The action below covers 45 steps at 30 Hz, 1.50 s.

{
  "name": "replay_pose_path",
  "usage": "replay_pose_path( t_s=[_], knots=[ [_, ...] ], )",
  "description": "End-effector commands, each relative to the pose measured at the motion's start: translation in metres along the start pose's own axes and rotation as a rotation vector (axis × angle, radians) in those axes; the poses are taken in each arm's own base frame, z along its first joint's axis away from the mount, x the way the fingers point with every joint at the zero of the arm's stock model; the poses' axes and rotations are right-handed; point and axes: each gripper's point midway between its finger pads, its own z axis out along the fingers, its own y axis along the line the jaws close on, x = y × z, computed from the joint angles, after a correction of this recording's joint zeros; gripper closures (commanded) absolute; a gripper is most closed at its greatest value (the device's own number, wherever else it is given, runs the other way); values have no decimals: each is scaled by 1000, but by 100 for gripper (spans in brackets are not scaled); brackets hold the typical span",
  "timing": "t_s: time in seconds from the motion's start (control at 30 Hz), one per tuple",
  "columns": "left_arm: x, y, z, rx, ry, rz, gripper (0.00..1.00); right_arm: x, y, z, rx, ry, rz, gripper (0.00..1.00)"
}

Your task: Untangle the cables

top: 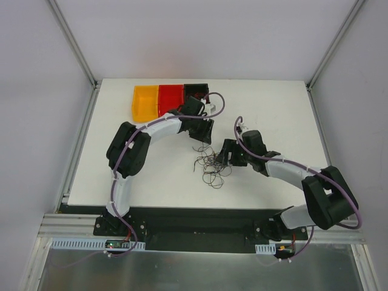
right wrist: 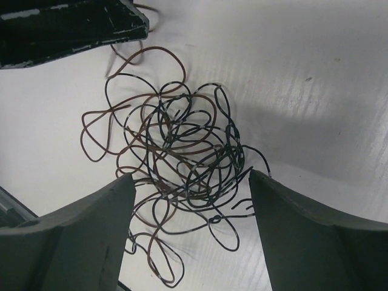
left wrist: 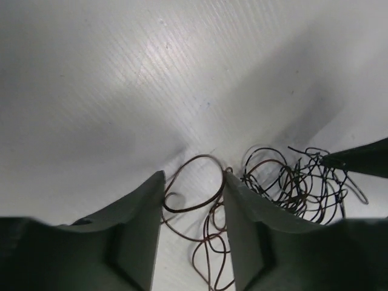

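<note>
Where the white desk (top: 273, 115) runs nearward from the row of orange, red and black bins (top: 159, 100), the cables (top: 211, 165) lie in one loose snarl, near the bins' black end and on its arm-base side. The left jaws hang just on the near side of that black end, between the bins and the snarl. They are released: their fingertips (left wrist: 156, 182) stand apart, and a few brown loops (left wrist: 193, 209) run through the gap, gripped by neither finger. The right jaws sit farther from the bins, rightward of the black end. They too are released, spread wide. In the right wrist view the denser black and brown knot (right wrist: 182, 145) lies on the desk in front of the two fingertips (right wrist: 121, 188), and a few loops trail into the gap between them.
</note>
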Motion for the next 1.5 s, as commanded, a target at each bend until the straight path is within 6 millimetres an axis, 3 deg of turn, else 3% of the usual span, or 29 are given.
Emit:
replay_pose_path(
  t_s=[0.0,0.1,0.23,0.3,0.47,0.67,0.83,1.0,1.17,1.33,1.47],
  knots=[
    [-12,-19,-7,9,-44,36,70,1,-2,13,15,-18,12,24],
    [-20,-21,-29,-38,-97,8,99,7,-10,19,85,-22,14,35],
    [-36,-45,-77,-48,-208,45,100,11,-30,22,286,-36,-29,44],
    [-43,-59,-110,-63,-285,65,100,9,-43,18,382,-53,-21,52],
    [-60,-65,-225,-208,-545,115,100,9,-78,-2,564,-100,7,70],
    [-60,-62,-371,-409,-839,161,100,0,-111,-31,679,-165,40,74],
    [-45,-63,-454,-475,-1025,122,100,-6,-136,-51,761,-193,93,75],
    [-38,-63,-496,-526,-1100,104,100,-12,-155,-70,814,-218,146,73],
    [-33,-52,-519,-621,-1128,69,100,-15,-165,-83,812,-248,211,70],
    [-21,-45,-569,-731,-1209,53,100,-12,-174,-83,779,-242,282,69],
    [-15,-49,-565,-687,-1199,57,100,-10,-180,-82,761,-236,337,69]
  ],
)
